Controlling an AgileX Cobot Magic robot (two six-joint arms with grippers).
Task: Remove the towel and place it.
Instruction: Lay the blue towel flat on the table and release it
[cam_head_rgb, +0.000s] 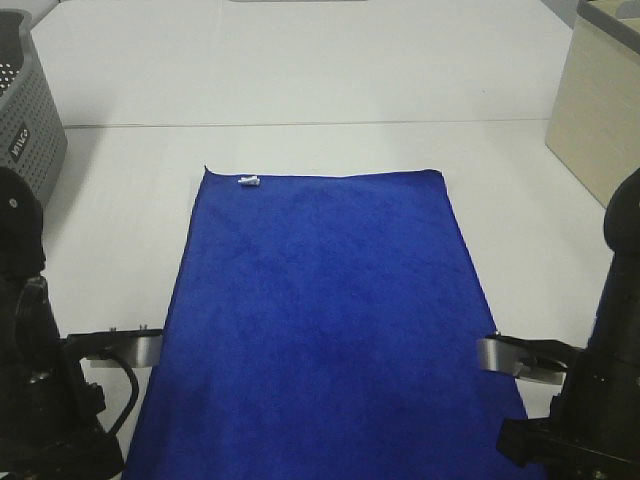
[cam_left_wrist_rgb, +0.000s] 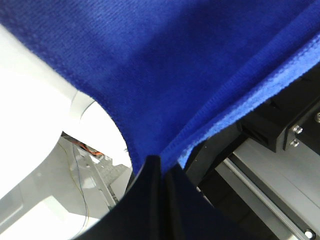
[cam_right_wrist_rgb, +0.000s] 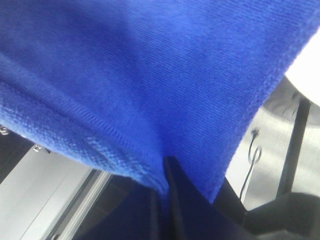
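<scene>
Blue towel (cam_head_rgb: 318, 310) pinched, left tool (cam_left_wrist_rgb: 161, 164), right tool (cam_right_wrist_rgb: 163, 165)

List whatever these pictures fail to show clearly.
Exterior high: the towel's near edge, cut off at the bottom.
Exterior high: print on the white tag, too small.
Exterior high: the grey basket, cropped by the left edge.
Wrist views: how deep the left tool and right tool bite, hidden by cloth.

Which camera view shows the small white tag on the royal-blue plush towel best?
The exterior high view: the small white tag shows on the far edge of the royal-blue plush towel, near its left corner. The wrist views show only close cloth pinched by the left gripper and right gripper, no tag.
</scene>
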